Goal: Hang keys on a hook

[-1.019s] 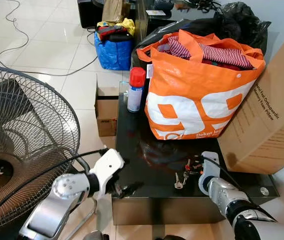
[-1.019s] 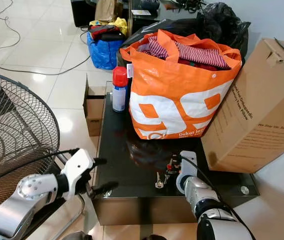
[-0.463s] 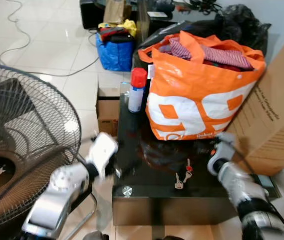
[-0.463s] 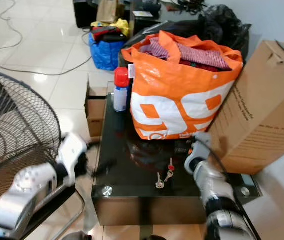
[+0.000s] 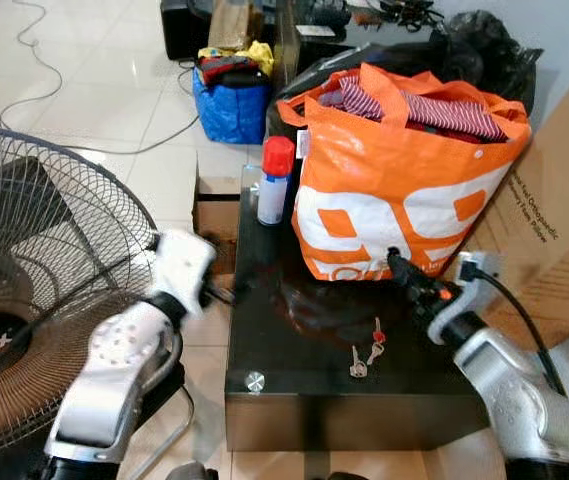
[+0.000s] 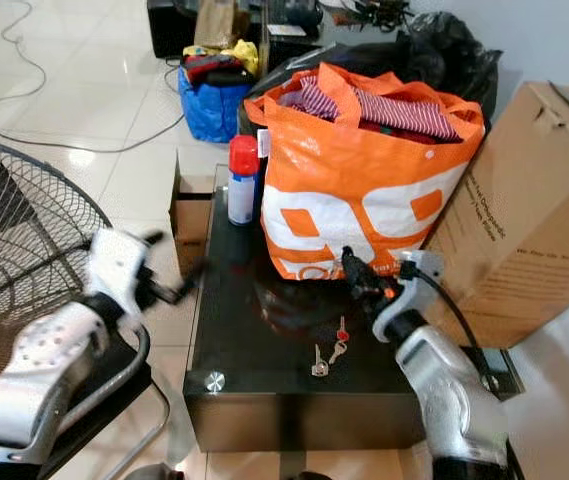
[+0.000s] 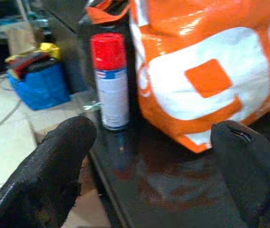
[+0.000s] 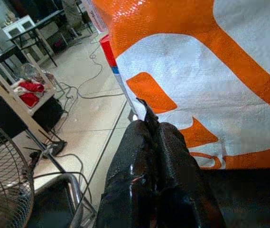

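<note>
Clenched on nothing, my right gripper [image 6: 352, 265] hovers before the orange bag [image 6: 364, 190], above the keys [image 6: 328, 354] lying on the black table [image 6: 234, 330]. Off the table's left edge, my left gripper [image 5: 226, 294] is spread wide beside the fan [image 5: 34, 260]. Striped clothes [image 6: 394, 108] fill the bag; 1 spray can [image 6: 241, 180] stands left of it, a cardboard box [image 6: 524, 220] right.

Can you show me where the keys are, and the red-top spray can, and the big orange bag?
keys [image 5: 366, 355], left eye view, on the bunch lying on the black table.
spray can [image 5: 274, 182], left eye view, on its white body under the red cap.
orange bag [image 6: 354, 205], right eye view, on its printed front.
</note>
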{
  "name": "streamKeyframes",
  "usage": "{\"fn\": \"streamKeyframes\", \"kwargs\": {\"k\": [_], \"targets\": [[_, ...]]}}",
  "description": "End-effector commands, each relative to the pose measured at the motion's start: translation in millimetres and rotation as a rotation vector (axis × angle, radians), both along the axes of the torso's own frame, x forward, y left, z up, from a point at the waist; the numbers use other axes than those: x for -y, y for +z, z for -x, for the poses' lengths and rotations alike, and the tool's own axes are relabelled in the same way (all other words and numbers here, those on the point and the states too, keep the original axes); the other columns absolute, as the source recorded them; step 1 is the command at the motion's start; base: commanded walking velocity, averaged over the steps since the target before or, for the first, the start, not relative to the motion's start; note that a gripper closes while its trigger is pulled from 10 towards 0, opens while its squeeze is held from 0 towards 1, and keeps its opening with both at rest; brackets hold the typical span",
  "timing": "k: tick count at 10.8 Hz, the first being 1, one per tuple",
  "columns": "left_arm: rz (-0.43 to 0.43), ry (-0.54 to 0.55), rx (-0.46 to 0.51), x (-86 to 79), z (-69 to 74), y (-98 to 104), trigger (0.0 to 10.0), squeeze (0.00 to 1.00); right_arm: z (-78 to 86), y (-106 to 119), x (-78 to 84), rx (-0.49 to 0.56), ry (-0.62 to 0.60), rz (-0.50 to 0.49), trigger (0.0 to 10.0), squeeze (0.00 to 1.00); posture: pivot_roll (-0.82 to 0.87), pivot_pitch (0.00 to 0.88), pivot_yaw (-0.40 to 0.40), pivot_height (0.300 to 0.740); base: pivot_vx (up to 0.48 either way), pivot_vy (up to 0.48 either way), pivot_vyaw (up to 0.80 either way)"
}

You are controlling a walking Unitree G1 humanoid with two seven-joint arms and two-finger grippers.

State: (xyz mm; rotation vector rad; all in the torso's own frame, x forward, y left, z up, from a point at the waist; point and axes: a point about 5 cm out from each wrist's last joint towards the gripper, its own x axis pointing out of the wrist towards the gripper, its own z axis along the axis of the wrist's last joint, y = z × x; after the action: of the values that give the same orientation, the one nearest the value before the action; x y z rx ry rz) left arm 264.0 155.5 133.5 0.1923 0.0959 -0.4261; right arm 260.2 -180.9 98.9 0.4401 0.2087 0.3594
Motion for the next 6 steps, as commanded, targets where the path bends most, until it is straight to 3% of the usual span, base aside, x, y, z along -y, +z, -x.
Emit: {"fn": "streamKeyframes", "kwargs": {"k": [1, 2, 3, 6], "targets": [[-0.020, 0.021, 0.020, -0.5, 1.0, 2, 10.0, 0.00, 1.8, 6, 1.4, 0.014, -0.017, 0.056, 0.0, 0.00, -0.03, 0.000, -0.084, 0.740, 0.000, 0.000, 0.00], [-0.052, 0.070, 0.035, -4.3, 2.1, 2, 10.0, 0.00, 3.5, 19, 0.8, 0.035, -0.075, 0.164, 10.0, 0.00, -0.03, 0.000, -0.084, 0.740, 0.000, 0.000, 0.00], [-0.045, 0.095, 0.039, -5.2, 1.2, 2, 10.0, 0.00, -0.2, 27, 0.0, 0.051, -0.139, 0.219, 10.0, 0.00, -0.03, 0.000, -0.084, 0.740, 0.000, 0.000, 0.00], [-0.046, 0.104, 0.039, 0.4, -1.4, -1, 10.0, 0.00, -3.0, 30, -1.6, 0.048, -0.260, 0.334, 10.0, 0.00, -0.04, 0.000, -0.079, 0.740, -0.269, 0.000, 0.00]]}}
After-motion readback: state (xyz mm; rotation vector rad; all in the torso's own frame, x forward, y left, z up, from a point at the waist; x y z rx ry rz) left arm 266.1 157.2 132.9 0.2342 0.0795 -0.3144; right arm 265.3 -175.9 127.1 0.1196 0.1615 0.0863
